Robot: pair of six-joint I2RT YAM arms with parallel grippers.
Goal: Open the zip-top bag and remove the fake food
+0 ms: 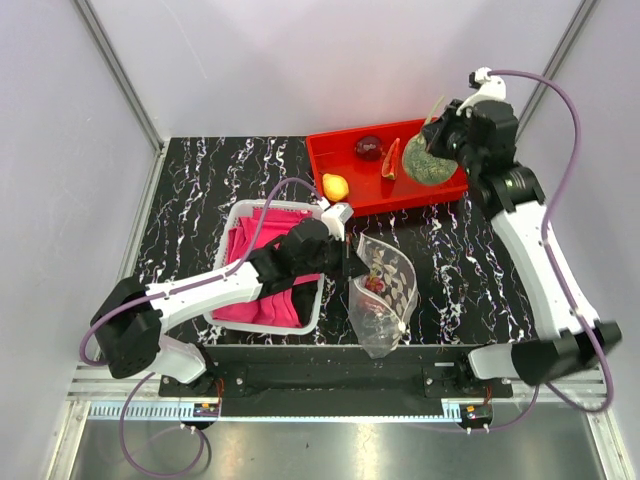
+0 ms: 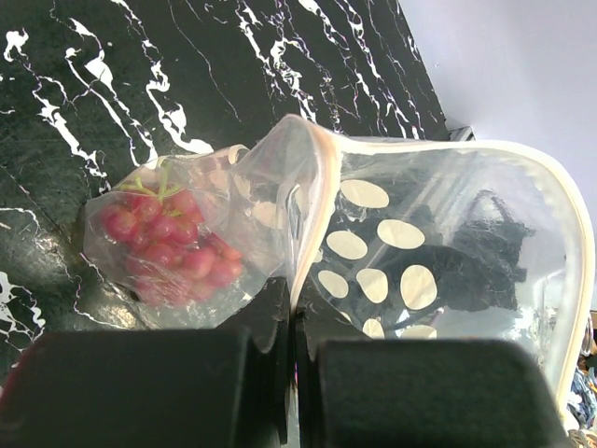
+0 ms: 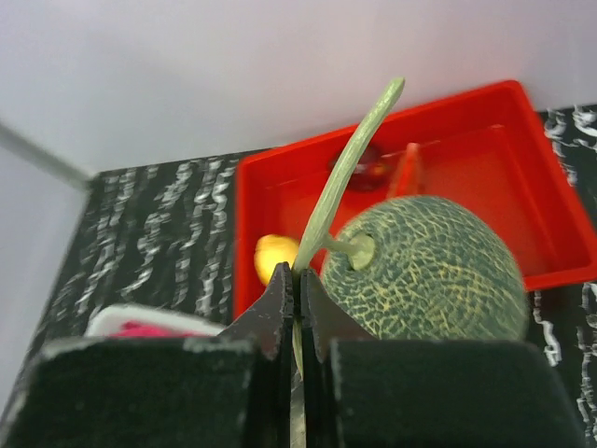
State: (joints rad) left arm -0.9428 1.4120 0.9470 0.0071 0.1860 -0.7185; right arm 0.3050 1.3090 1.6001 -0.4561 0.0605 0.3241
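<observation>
The clear dotted zip-top bag lies near the table's front middle, its mouth open. Red grapes are still inside; they show pink-red through the plastic in the left wrist view. My left gripper is shut on the bag's white zip rim. My right gripper is shut on the green stem of the netted melon, holding it over the red tray. The tray holds the yellow lemon, the dark red fruit and the watermelon slice.
A white basket with pink cloth stands at the left, under my left arm. The red tray sits at the back right of the black marbled table. Grey walls close in the back and sides.
</observation>
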